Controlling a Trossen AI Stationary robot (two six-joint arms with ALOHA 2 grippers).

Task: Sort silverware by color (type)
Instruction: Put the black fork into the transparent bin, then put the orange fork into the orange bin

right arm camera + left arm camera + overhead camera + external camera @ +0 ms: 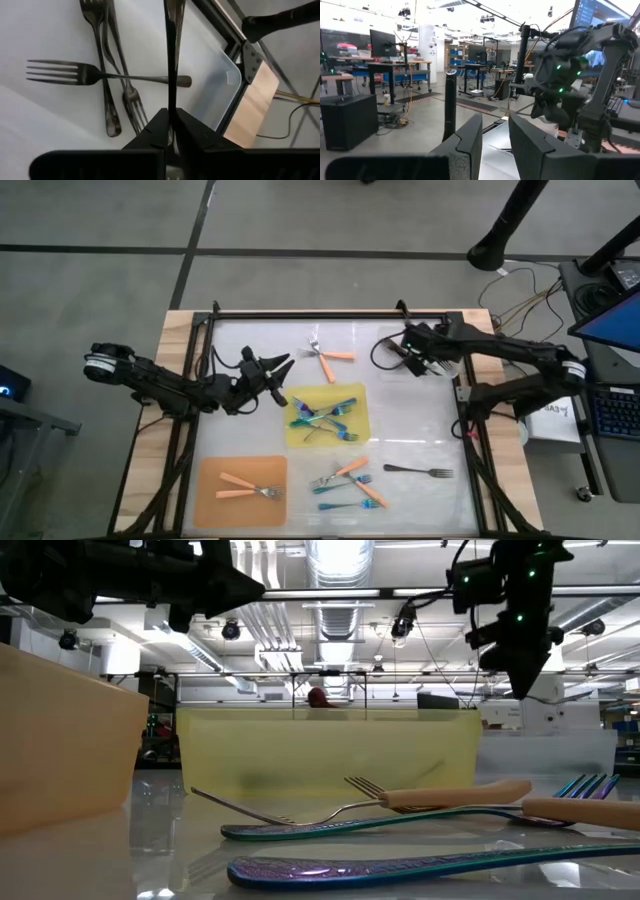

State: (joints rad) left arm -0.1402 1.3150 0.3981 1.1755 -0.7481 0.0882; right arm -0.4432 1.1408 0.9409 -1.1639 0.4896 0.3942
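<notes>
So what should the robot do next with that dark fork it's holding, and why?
Probably open the right gripper and drop its thin dark metal fork: it hangs pinched over matching dark grey forks lying together. The left gripper waits, nearly closed.

The left hand (pixel 495 142) shows two dark fingers (pixel 465 145) standing slightly apart with nothing between them. Past them the right arm (pixel 565 85), lit by green lights, hangs above the pale worktop (pixel 497 152); desks and monitors fill the room beyond
</notes>
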